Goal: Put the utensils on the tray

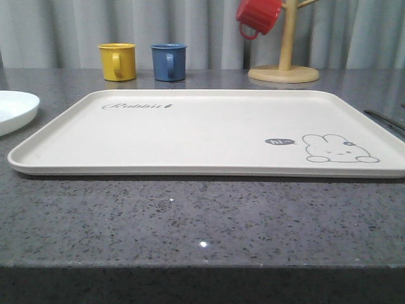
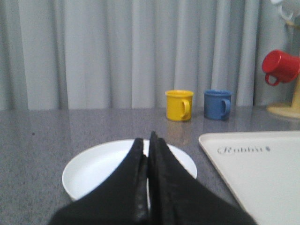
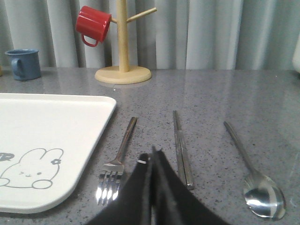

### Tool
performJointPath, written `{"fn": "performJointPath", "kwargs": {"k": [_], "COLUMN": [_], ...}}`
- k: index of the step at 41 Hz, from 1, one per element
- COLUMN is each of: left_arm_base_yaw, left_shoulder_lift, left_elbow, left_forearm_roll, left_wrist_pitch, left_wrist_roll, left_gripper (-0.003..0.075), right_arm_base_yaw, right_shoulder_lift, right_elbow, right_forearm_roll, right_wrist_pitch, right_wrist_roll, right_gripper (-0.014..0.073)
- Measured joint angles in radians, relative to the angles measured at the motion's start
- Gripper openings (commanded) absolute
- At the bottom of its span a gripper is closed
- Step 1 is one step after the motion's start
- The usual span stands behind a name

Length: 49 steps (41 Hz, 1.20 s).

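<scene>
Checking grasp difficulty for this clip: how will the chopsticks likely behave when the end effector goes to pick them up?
The chopsticks look like thin flat metal, so probably stiff but slippery. Lying flush on the stone counter, they likely offer little edge to pinch. As two loose pieces side by side, they may separate or skid.

From my feed the speckled grey counter (image 1: 190, 221) has the cream tray (image 1: 209, 130) mid-surface, the white plate (image 1: 14, 109) just off its left end, and fork (image 3: 117, 159), chopsticks (image 3: 182, 147) and spoon (image 3: 251, 173) side by side right of it. Yellow mug (image 1: 118, 61), blue mug (image 1: 169, 61) and wooden mug tree (image 1: 285, 66) sit along the back.
</scene>
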<state>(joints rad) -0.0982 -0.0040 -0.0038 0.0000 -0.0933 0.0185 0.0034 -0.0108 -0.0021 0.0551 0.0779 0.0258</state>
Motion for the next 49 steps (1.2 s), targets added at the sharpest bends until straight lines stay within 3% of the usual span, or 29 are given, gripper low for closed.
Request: {"fn": "performJointPath", "kwargs": {"k": [8,16,20,28,40,45,49], "left_arm_base_yaw": [0.0,0.0,0.0,0.0,0.0,0.0,0.0], "left_shoulder_lift": [0.012,0.202,0.308,0.454,0.55,0.575,0.595], "left_elbow": [-0.195,-0.538,-0.636,-0.652,-0.652,-0.652,-0.652], "left_forearm_roll": [0.0,0.0,0.0,0.0,0.0,0.0,0.0], "left_wrist_pitch": [0.107,0.385,0.503,0.606,0.612,0.612,0.614], "left_wrist_roll": [0.0,0.0,0.0,0.0,0.0,0.0,0.0], "left_gripper": [-0.002,-0.002,-0.002,-0.002,-0.002,-0.0007,0.0096], "right_arm_base_yaw": [0.0,0.0,0.0,0.0,0.0,0.0,0.0], "right_shoulder_lift": [0.0,0.168,0.29,0.477,0.607,0.637,0.655], "right_elbow": [-0.199,-0.467,-0.564,-0.587,-0.587,-0.587,-0.587], "right_forearm_roll": [0.0,0.0,0.0,0.0,0.0,-0.01,-0.027], "right_wrist_pitch": [0.165,0.354,0.441,0.533,0.55,0.555,0.563], "right_wrist_roll": [0.0,0.0,0.0,0.0,0.0,0.0,0.0], "right_gripper": [-0.0068,-0.0068,-0.0068,-0.0068,-0.006,0.0061,0.0264]}}
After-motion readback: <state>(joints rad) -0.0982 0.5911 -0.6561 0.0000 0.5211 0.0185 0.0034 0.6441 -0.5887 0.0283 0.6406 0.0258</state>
